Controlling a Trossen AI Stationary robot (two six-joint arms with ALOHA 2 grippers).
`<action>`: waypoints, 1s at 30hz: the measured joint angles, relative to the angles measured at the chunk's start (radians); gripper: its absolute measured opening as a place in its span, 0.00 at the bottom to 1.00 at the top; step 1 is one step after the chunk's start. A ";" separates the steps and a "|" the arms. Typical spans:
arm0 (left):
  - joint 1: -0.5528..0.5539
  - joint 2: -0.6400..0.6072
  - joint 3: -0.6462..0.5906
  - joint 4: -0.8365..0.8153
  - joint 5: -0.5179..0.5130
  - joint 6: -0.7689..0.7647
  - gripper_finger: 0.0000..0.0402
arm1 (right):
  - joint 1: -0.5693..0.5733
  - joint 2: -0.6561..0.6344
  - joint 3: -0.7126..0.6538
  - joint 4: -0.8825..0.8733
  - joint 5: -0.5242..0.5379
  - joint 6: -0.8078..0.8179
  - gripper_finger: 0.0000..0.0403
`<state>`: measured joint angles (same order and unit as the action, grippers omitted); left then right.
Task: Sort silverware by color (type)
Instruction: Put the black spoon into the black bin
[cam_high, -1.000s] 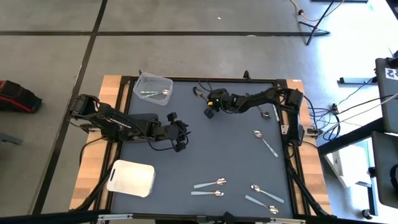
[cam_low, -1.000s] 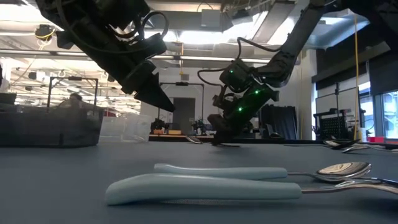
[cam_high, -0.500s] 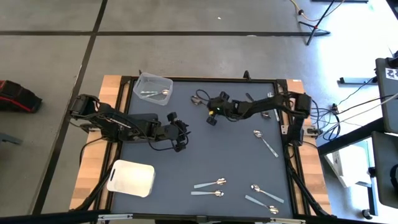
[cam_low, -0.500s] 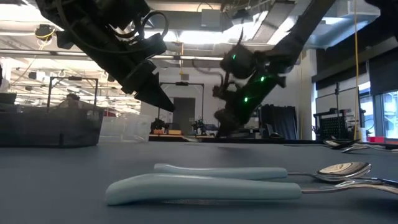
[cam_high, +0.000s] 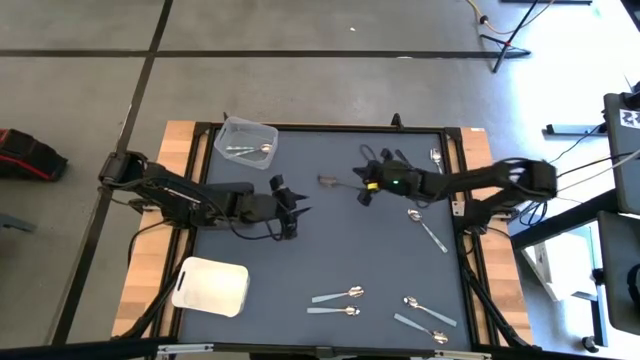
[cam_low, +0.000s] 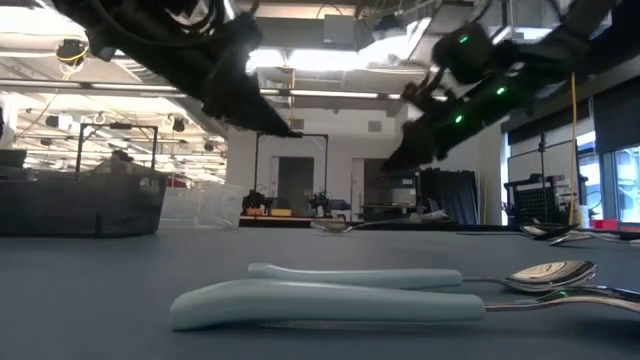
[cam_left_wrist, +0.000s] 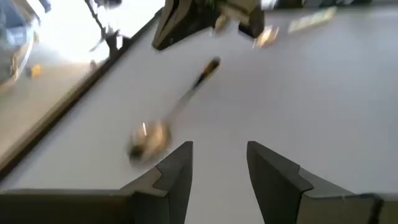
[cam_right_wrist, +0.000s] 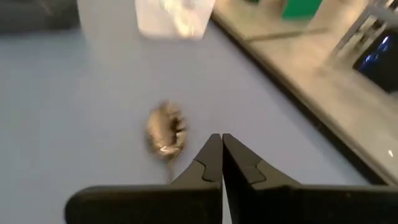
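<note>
Silverware lies scattered over my dark table (cam_high: 330, 250). One spoon (cam_high: 336, 182) rests loose near the middle of the far half, between the two arms; in the left wrist view I see it (cam_left_wrist: 168, 118) lying flat ahead of the fingers, bowl toward the camera.

My left tool (cam_high: 296, 214) hangs just short of that spoon, and its fingers (cam_left_wrist: 177, 168) stand apart with a narrow gap and nothing between them. My right tool (cam_high: 366, 192) sits just on the other side of the same spoon, its fingers (cam_right_wrist: 211, 158) pressed together on nothing, the spoon's bowl (cam_right_wrist: 164, 132) beside their tips. From the low view I see both arms lifted clear of the table surface.

Two utensils lie inside the clear tub (cam_high: 246, 140) at the far left corner. The white tray (cam_high: 210, 287) sits at the near left. Along the near edge I count four more spoons, a pair (cam_high: 338, 302) side by side with pale handles and two (cam_high: 428, 319) further right. Another spoon (cam_high: 427, 229) lies near the right side, and one small one (cam_high: 436, 157) by the far right corner
</note>
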<state>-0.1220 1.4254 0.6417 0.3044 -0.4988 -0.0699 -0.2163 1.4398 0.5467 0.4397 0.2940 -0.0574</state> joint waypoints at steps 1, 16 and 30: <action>0.008 0.000 -0.010 0.060 0.020 0.020 0.37 | 0.000 -0.028 -0.017 0.023 -0.013 0.000 0.00; 0.130 0.000 -0.117 0.291 0.176 0.012 0.37 | -0.002 -0.009 -0.051 0.084 -0.125 0.007 0.02; 0.128 0.000 -0.117 0.246 0.175 0.001 0.37 | -0.098 0.345 0.332 -0.450 -0.310 0.018 0.39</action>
<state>0.0063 1.4258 0.5251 0.5503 -0.3233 -0.0692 -0.3145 1.7852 0.8791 -0.0100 -0.0162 -0.0396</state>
